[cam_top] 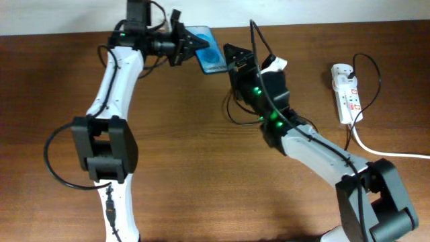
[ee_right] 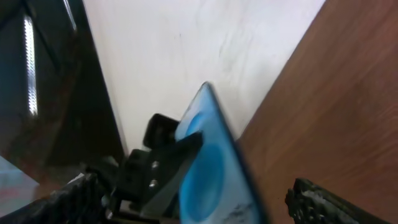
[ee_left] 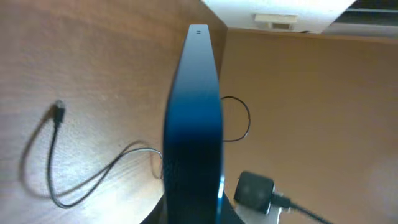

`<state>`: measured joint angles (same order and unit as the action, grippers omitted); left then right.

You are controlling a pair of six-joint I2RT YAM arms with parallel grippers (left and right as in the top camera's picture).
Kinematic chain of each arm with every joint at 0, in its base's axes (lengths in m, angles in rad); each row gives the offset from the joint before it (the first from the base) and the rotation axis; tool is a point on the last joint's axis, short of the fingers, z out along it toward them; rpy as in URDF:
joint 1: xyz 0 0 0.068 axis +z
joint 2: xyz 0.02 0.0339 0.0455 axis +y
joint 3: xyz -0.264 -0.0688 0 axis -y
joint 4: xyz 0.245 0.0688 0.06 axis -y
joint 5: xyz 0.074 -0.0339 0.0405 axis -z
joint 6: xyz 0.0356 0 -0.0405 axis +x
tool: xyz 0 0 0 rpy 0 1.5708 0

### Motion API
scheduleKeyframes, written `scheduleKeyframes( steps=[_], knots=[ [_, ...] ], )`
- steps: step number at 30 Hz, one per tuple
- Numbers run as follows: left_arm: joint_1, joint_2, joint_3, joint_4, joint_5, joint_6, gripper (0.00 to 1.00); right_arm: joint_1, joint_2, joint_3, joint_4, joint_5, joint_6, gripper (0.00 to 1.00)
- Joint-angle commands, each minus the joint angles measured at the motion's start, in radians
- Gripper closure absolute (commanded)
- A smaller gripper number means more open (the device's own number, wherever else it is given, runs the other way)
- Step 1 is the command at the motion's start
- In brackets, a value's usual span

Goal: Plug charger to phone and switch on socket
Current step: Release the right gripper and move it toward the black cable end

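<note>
My left gripper (cam_top: 190, 46) is shut on the phone (cam_top: 209, 55) and holds it tilted above the far edge of the table. In the left wrist view the phone (ee_left: 193, 118) shows edge-on between the fingers (ee_left: 193, 214). My right gripper (cam_top: 234, 57) is open and empty just right of the phone. In the right wrist view its fingers (ee_right: 196, 202) straddle the blue screen (ee_right: 214, 171). The charger (ee_left: 93, 180) lies loose on the table, with its plug tip (ee_left: 59, 112) free. The socket (cam_top: 346, 91) lies at the far right.
A thick white cord (cam_top: 383, 151) runs from the socket off the right edge. A thin black cable (cam_top: 373, 74) loops from the socket's top. The table's far edge and a white wall (cam_top: 302, 10) lie just behind the phone.
</note>
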<state>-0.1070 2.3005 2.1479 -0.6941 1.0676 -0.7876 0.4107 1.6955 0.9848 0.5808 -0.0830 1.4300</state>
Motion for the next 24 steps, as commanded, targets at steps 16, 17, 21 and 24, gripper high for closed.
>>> scheduleKeyframes(
  steps=[16,17,21,24],
  knots=[
    [0.106,0.0,0.014,-0.013,0.362,0.253,1.0,-0.32,0.0,0.171,-0.764,-0.5,-0.72,0.02],
    [0.106,0.0,0.014,-0.065,0.362,0.209,1.0,-0.309,0.0,0.212,-0.895,-0.381,-0.771,0.02],
    [0.106,0.0,0.014,-0.18,0.362,0.037,1.0,-0.293,0.0,0.237,-0.996,-0.256,-0.787,0.02],
    [0.106,0.0,0.014,-0.22,0.386,-0.117,1.0,-0.283,0.0,0.237,-1.013,-0.252,-0.787,0.02]
  ],
)
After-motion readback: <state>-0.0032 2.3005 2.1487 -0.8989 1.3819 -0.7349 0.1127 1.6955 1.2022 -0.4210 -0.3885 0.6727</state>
